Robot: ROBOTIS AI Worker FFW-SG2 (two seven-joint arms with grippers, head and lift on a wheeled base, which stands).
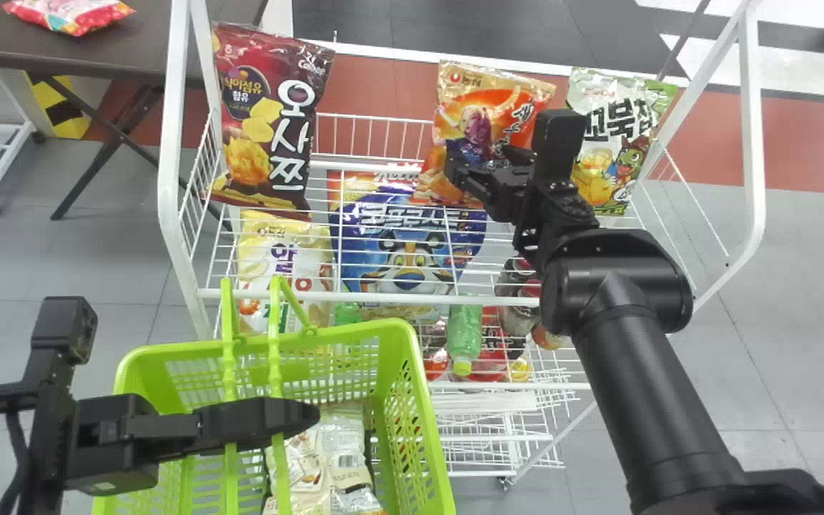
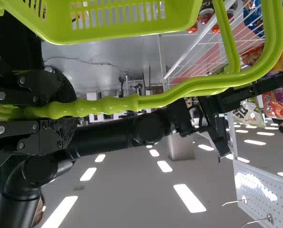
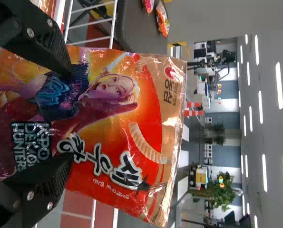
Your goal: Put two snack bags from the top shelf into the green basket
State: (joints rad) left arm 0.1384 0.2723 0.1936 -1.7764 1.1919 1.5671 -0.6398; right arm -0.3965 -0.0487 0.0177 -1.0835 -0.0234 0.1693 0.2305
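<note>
Right end effector (image 3: 70, 116): positioned directly before an upright, glossy orange-and-gold film snack bag (image 3: 127, 133). The two flat black fingers are spread, one towards each side edge of the bag, with the bag's front face beyond and between them. Contact between pads and film cannot be determined.

Left end effector (image 2: 67, 109): pressed together on the smooth lime-green plastic handles (image 2: 117, 103) of the green basket (image 1: 412, 400). The basket hangs to the left of the right end effector, nearer the robot and lower, with cream-coloured packets (image 1: 347, 458) inside. Whether these count towards the two cannot be determined.

Location of stock: the orange bag stands on the top shelf of the white wire rack (image 1: 383, 297), straight ahead of the right end effector. A tall dark-red and brown snack bag (image 1: 262, 121) stands well to its left; a white-and-green snack bag (image 1: 612, 136) stands just to its right.

Handling assessment: the bag is judged light, puffed with air and soft in the middle, with slick film liable to slide between hard pads. Contents are likely brittle; heavy squeezing could crush them or strain a seam. Recommended hold: both sides at mid-height, centred, with moderate pressure, so that the body gathers between the pads. The crimped top seam is flatter and stiffer, but offers less to grip. The lift should clear the rack wires before the bag travels left.
</note>
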